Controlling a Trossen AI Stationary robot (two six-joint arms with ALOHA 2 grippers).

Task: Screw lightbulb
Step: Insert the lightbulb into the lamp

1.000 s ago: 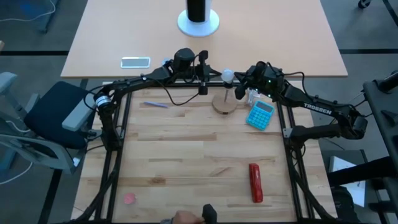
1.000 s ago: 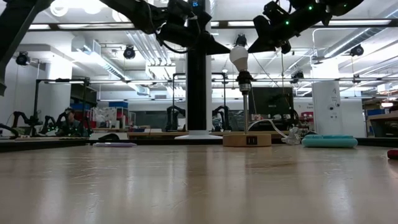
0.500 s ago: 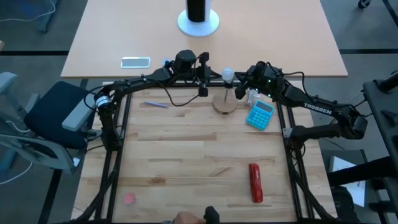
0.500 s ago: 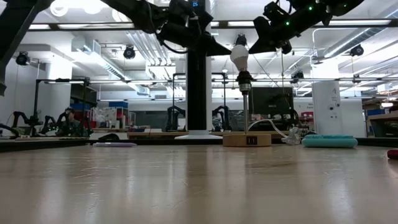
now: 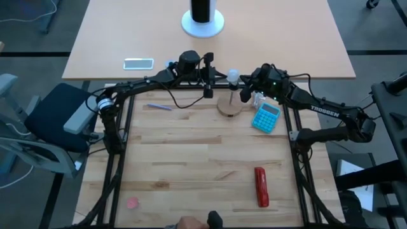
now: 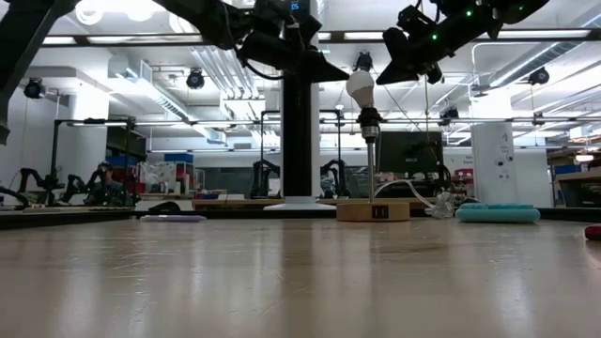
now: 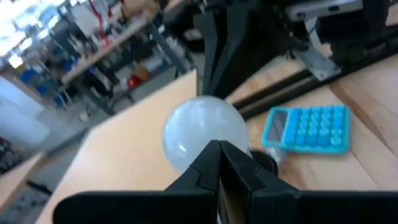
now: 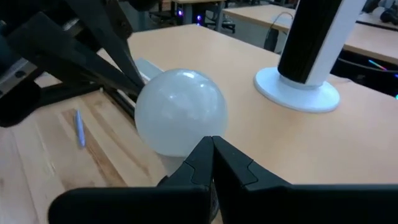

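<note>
The white frosted lightbulb (image 6: 361, 86) stands up with its narrow end in the dark socket (image 6: 369, 120) atop a thin post on the round wooden disc (image 5: 229, 105). In the high view the lightbulb (image 5: 233, 76) is at the table's far middle. My left gripper (image 5: 223, 77) is shut, its tip at the bulb's left side. My right gripper (image 5: 243, 81) is shut too, its tip at the bulb's right side. Both reach in high above the table, nearly level. My left gripper lays its shut fingertips (image 7: 219, 153) against the upper left side of the bulb's globe (image 7: 198, 138), coming nearly level from the table's left. The bulb stays upright on the post. My right gripper lays its shut fingertips (image 8: 211, 148) against the globe's upper right side from the table's right, also nearly level.
A blue calculator (image 5: 266, 117) lies right of the disc. A purple pen (image 5: 159, 107) lies at the far left, a red bar (image 5: 261, 186) at the near right, a pink bit (image 5: 132, 203) near left. On the tan table beyond stand a black and white cylinder (image 5: 203, 19) and a phone (image 5: 138, 63).
</note>
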